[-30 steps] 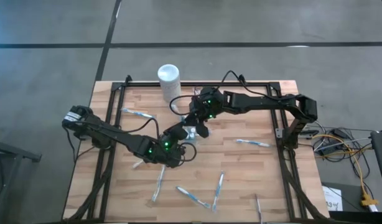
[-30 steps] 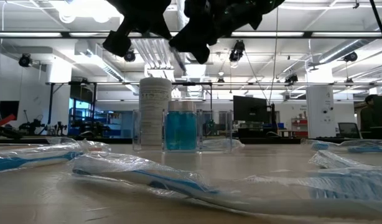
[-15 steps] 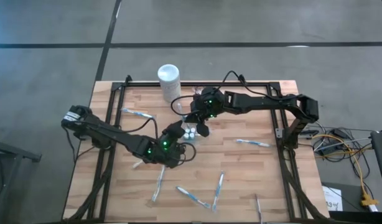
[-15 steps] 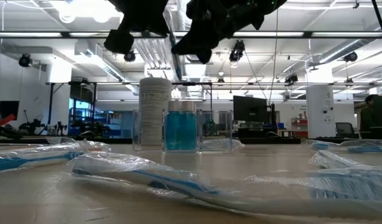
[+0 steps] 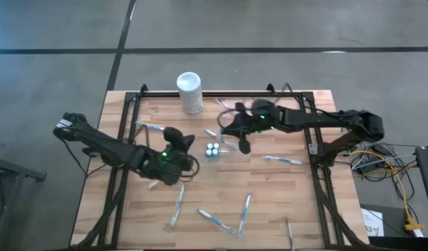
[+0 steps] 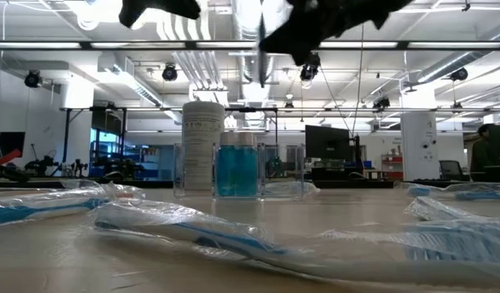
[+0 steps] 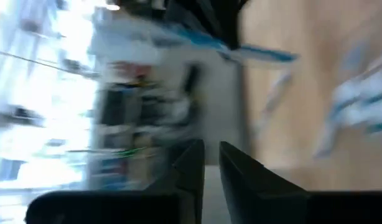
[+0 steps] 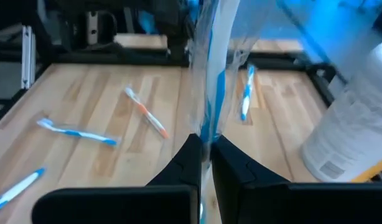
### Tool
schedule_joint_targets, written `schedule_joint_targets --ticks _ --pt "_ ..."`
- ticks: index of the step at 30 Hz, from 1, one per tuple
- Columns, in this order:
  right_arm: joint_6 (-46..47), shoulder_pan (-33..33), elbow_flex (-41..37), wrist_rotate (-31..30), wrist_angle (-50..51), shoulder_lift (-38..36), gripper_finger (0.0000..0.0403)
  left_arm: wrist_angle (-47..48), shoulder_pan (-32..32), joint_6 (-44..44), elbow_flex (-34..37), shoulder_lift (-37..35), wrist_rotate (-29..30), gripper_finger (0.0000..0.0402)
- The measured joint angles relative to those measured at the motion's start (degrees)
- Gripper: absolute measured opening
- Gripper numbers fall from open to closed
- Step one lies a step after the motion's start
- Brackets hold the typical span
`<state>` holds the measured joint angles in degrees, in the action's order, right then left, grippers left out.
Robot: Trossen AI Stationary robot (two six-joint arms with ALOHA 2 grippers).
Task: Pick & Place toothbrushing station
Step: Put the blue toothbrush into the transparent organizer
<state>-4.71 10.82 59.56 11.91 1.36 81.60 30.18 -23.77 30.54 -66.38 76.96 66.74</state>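
The toothbrushing station (image 5: pixel 212 150), a small see-through holder with blue inside, stands on the table's middle; the low view shows it (image 6: pixel 238 169) beside the white canister (image 6: pixel 203 145). My right gripper (image 5: pixel 231 132) hangs just right of the station, shut on a wrapped toothbrush (image 8: pixel 211 74). My left gripper (image 5: pixel 186 139) hovers to the station's left. In the left wrist view its fingers (image 7: pixel 206 168) stand a narrow gap apart with nothing between them. My right gripper pinches the wrapped toothbrush (image 8: pixel 206 134) between its two fingers, through the clear wrapper, some way along its length. The fingers reach in about level from the table's right and lie across it. The toothbrush stands roughly upright (image 6: pixel 259 37), lifted clear of the table.
The white canister (image 5: pixel 189 90) stands at the far edge. Several wrapped toothbrushes lie loose: one at the left (image 5: pixel 153 127), one at the right (image 5: pixel 282 160), more near the front (image 5: pixel 215 219). Black frame rails (image 5: pixel 123 174) run along the table's sides.
Both grippers, which met above the station, have drawn apart. My left gripper has gone toward the table's left and up, rolling its wrist. My right gripper has gone toward the right edge, taking the wrapped toothbrush with it. The station has stayed put.
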Motion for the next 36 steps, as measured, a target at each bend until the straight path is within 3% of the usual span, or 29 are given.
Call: schedule_joint_targets --ticks 3,5,11,16,19,24,36 --pt "1.46 -0.1 -8.31 -0.19 -7.15 -4.86 0.0012 2.58 0.47 -13.95 0.57 -4.18 -12.27 0.0041" --pt "3.58 -0.08 -13.45 -0.67 -13.12 -7.47 0.0012 -0.31 1.14 -18.39 2.48 -6.76 -20.11 0.0027" --pt "6.73 -0.1 -24.37 -3.27 -24.71 -8.93 0.0012 -23.28 4.81 -21.55 15.41 -15.0 -45.19 0.0007" --pt "8.13 -0.87 -28.74 -4.81 -30.7 -7.43 0.0012 -41.6 11.17 -27.33 28.6 -21.12 -57.57 0.0004" --pt "8.35 -1.73 -29.2 -6.06 -30.88 -6.26 0.0012 -47.96 14.39 -29.88 34.84 -23.65 -60.88 0.0004" --pt "9.22 -3.09 -28.35 -7.83 -30.65 -2.21 0.0012 -53.85 17.03 -32.79 41.03 -25.47 -61.3 0.0003" --pt "12.27 -3.75 -26.18 -13.77 -30.85 7.37 0.0013 -55.22 17.38 -34.96 41.97 -27.14 -61.06 0.0008"
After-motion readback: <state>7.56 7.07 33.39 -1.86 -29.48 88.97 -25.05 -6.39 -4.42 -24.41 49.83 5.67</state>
